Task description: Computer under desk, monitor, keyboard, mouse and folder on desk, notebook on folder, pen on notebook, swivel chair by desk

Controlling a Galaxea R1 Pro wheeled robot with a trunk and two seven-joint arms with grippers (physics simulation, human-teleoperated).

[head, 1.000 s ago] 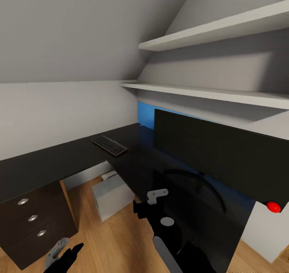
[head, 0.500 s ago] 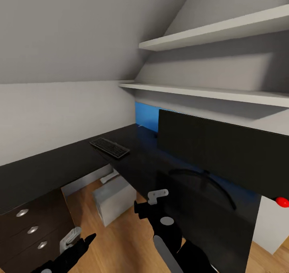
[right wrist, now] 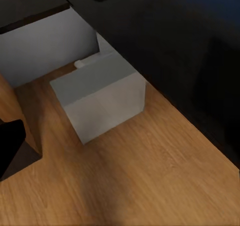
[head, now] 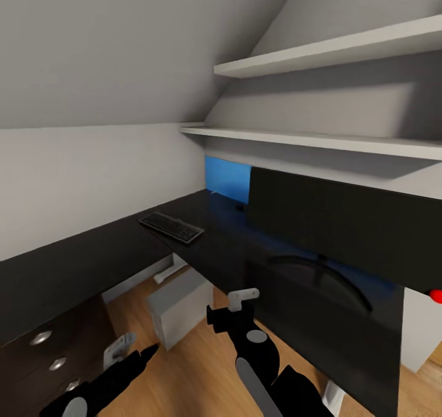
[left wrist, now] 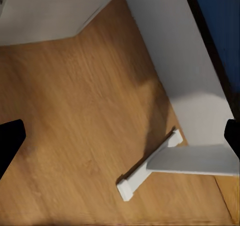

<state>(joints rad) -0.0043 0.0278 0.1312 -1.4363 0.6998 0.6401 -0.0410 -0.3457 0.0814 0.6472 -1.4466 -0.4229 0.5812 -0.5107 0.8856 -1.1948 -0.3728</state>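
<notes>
Now the glossy black L-shaped bench (head: 73, 263) fills the corner under two white shelves (head: 319, 141). On it the black keyboard (head: 171, 227) lies near the inner corner, and the monitor (head: 344, 227) stands well apart from it, toward the right, with a red dot (head: 436, 295) at its lower corner. Behind the monitor a blue panel (head: 227, 179) runs along the wall. Under the bench the light grey computer (head: 181, 305) stands on the wood floor (head: 196, 368). The left gripper (head: 132, 352) hangs low beside the drawer unit (head: 43, 355); its jaws are spread wide and hold nothing. The right gripper (head: 230, 306) hovers in front of the bench edge; how its jaws stand I cannot tell.
</notes>
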